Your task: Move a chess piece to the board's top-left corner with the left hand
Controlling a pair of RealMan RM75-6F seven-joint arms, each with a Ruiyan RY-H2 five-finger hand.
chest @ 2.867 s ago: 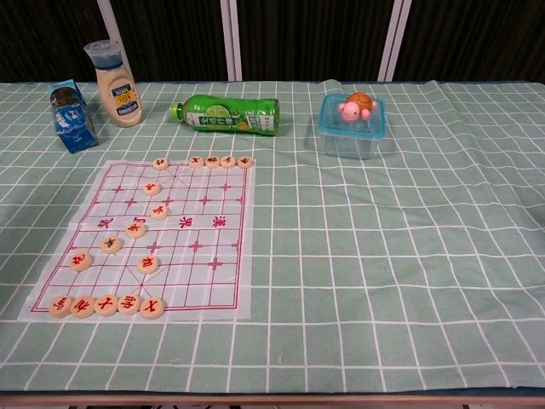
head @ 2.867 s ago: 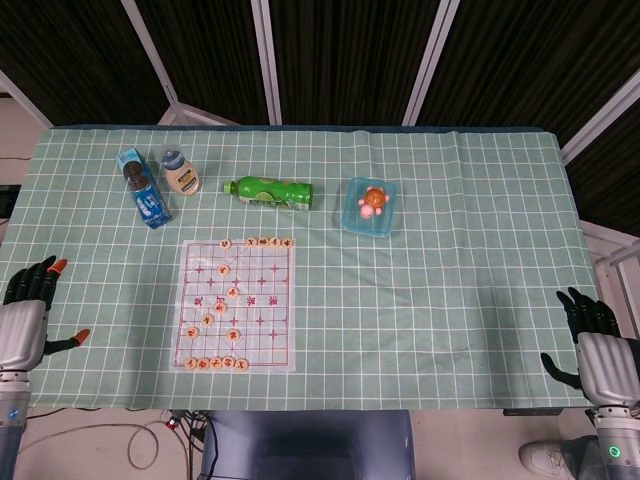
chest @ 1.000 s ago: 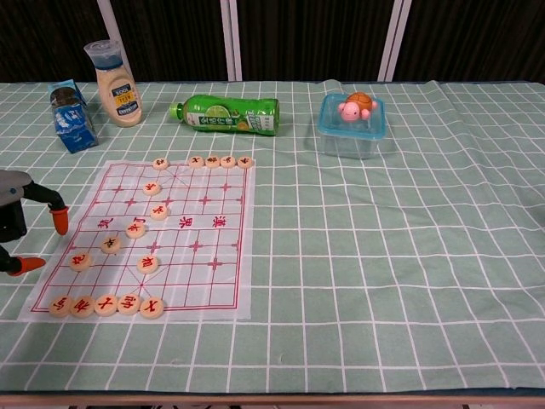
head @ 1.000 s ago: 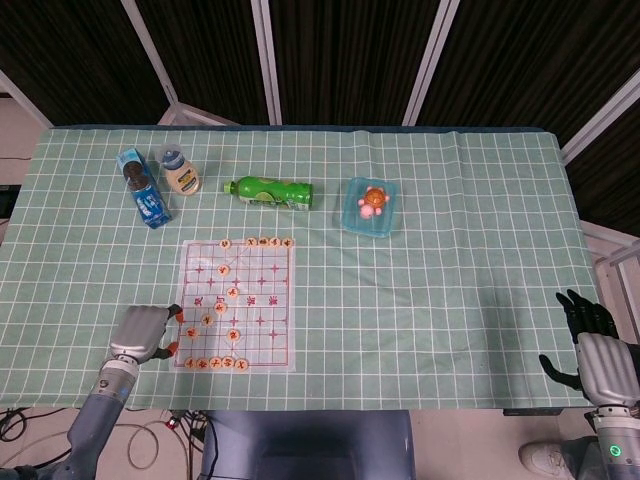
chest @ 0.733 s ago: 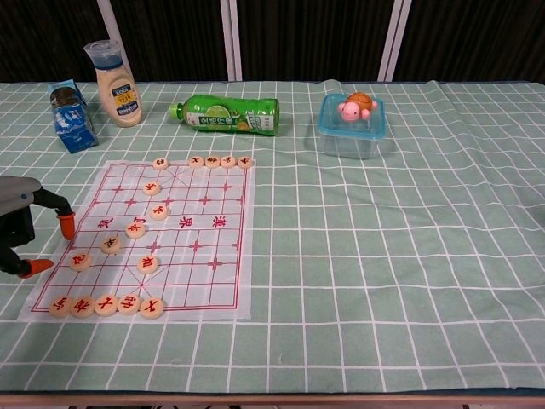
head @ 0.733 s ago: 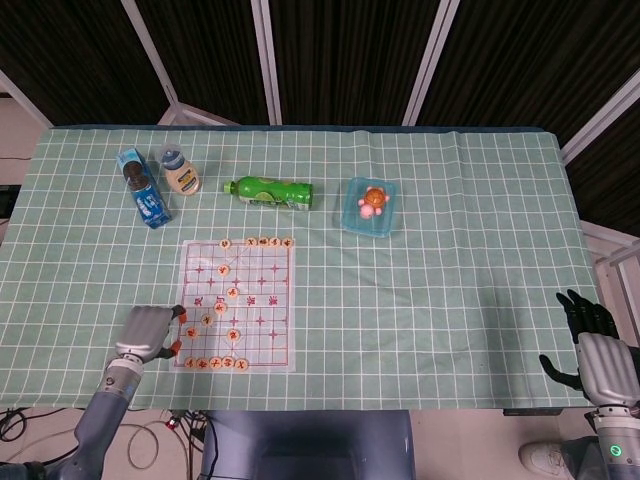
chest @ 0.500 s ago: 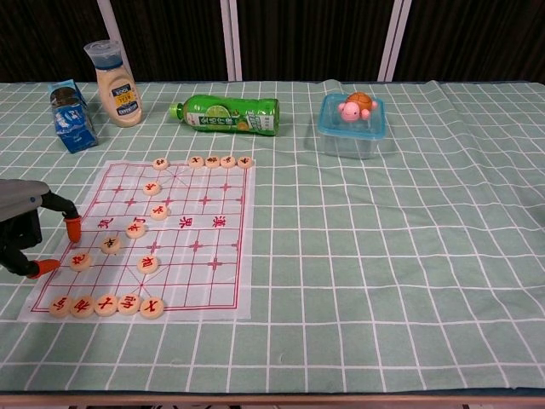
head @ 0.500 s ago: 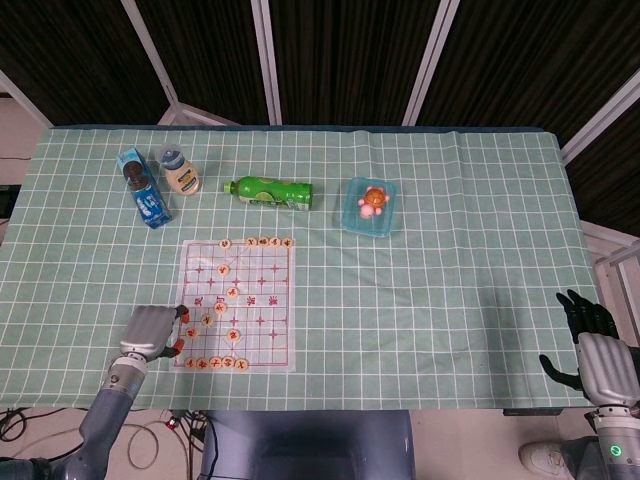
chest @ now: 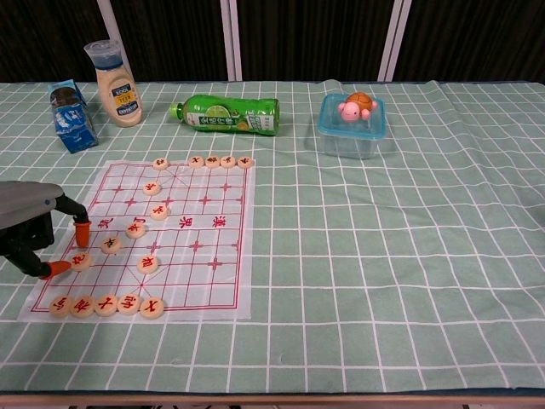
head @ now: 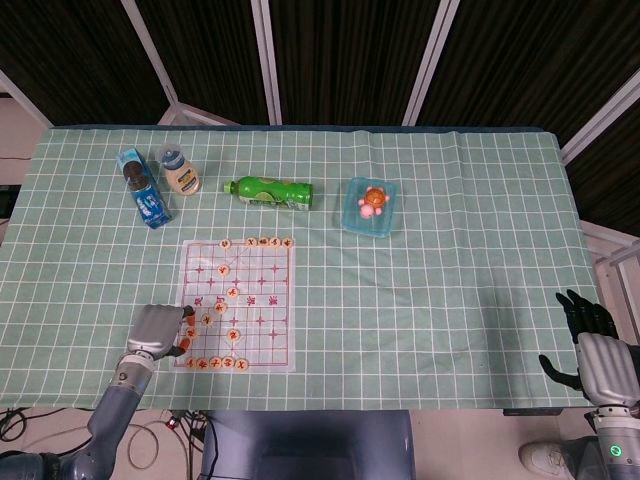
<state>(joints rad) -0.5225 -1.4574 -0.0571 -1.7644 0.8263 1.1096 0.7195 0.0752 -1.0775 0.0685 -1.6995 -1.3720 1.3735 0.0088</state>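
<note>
Dark slatted panels run behind a counter (head: 460,300) covered in a green checked cloth. From the head view, the chess board (head: 238,304) is a thin sheet with red lines lying left of centre, with round wooden pieces along its far and near rows and a few scattered between. The left hand (head: 158,330) sits at the board's near-left edge, its orange-tipped fingers (head: 186,342) spread around one chess piece (head: 192,333), which lies on the left side, one row up from the near row. Can't tell here whether they touch it. The right hand (head: 592,352) is way off at the counter's near-right corner, fingers apart, holding nothing.

Chest view: the left hand (chest: 30,226) has one fingertip just beside the chess piece (chest: 81,262) and another above it, not closed on it. Behind the board are a blue carton (chest: 71,117), a white sauce bottle (chest: 114,84), a green bottle (chest: 228,116) lying on its side, and a clear blue tub (chest: 351,128) with a toy turtle (chest: 357,106) on top.
</note>
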